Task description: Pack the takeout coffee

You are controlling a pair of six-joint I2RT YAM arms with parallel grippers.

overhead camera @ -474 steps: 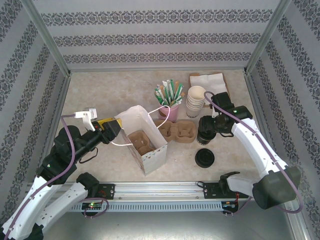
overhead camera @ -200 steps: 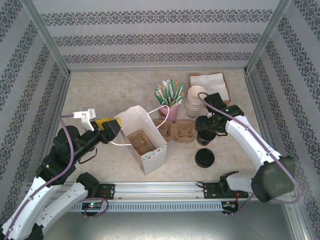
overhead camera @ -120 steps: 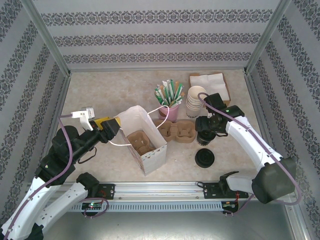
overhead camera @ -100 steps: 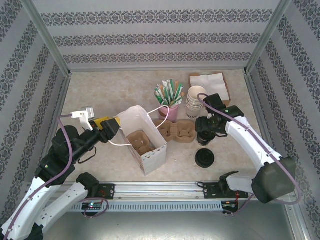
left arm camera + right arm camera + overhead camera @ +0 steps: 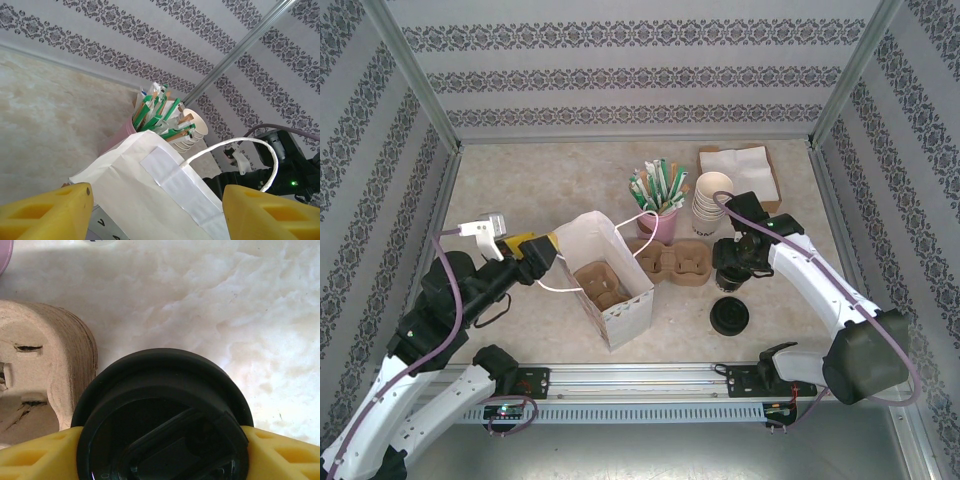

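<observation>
Packing not done. Takeout coffee [image 5: 728, 281] stands on table [image 5: 540, 180], lidded, just beside spare cup carrier [image 5: 672, 262], well apart from paper bag [image 5: 625, 315].
Right gripper [image 5: 160, 450]: fingers straddle cup at lid; clamped or not, cannot tell.
Left gripper [image 5: 537, 252]: jaws apart at bag mouth.
Judged outstanding: lift, seat in bagged carrier [image 5: 601, 283].

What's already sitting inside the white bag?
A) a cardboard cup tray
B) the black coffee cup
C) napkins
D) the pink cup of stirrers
A: from above, a cardboard tray sits inside the open bag, while the coffee stands outside it.
</observation>
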